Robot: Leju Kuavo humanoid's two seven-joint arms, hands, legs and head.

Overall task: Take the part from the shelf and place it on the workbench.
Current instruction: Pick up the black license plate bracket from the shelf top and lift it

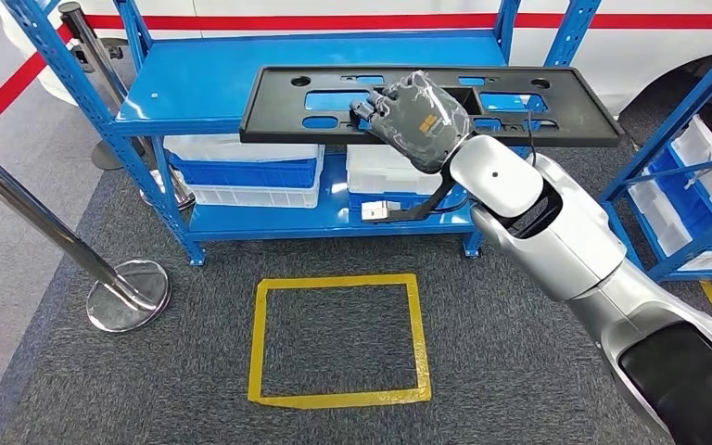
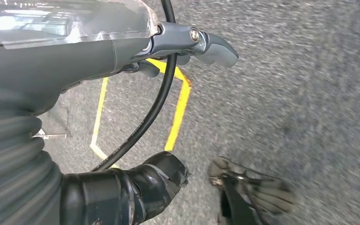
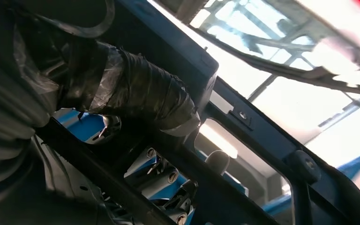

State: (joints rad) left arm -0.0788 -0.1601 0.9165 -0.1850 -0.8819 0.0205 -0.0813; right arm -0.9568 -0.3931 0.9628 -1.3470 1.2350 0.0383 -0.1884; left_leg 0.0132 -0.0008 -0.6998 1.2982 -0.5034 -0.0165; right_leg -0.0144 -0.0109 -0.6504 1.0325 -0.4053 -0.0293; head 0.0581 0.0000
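The part is a long flat black plastic panel with oval and rectangular cut-outs. It is held level just above and in front of the blue shelf's top board. My right hand grips it near its middle, fingers hooked through a cut-out. In the right wrist view the taped thumb presses on the black panel and the fingers curl under a bar of it. My left hand hangs over the grey carpet, fingers loosely apart, holding nothing.
A yellow tape square marks the carpet in front of the shelf. White and blue bins sit on the lower shelf. A chrome barrier post stands at left. A second blue rack is at right.
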